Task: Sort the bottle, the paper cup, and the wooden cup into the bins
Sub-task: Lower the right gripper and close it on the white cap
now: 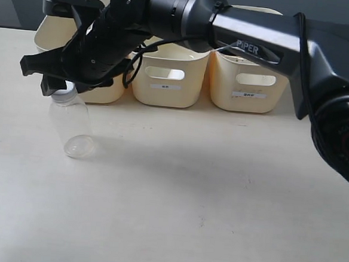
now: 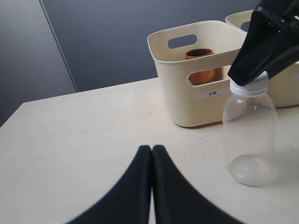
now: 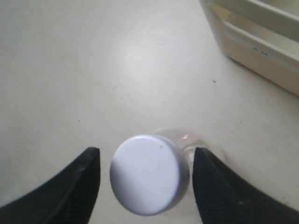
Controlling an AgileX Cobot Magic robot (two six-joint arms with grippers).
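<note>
Bottle stands upright on the desk at about 8 o'clock from the bins, long axis vertical, its white cap directly between the spread, empty fingers of the right pincer; the left pincer is closed and farther.

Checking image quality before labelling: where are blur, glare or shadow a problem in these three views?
Exterior view: sharp; the arm throws a soft shadow on the table, and the clear bottle is faint against it. Left wrist view: the shut left gripper is slightly soft, the wooden cup is crisp. Right wrist view: the cap and the right gripper's fingers are blurred; a bright patch washes out the table.
</note>
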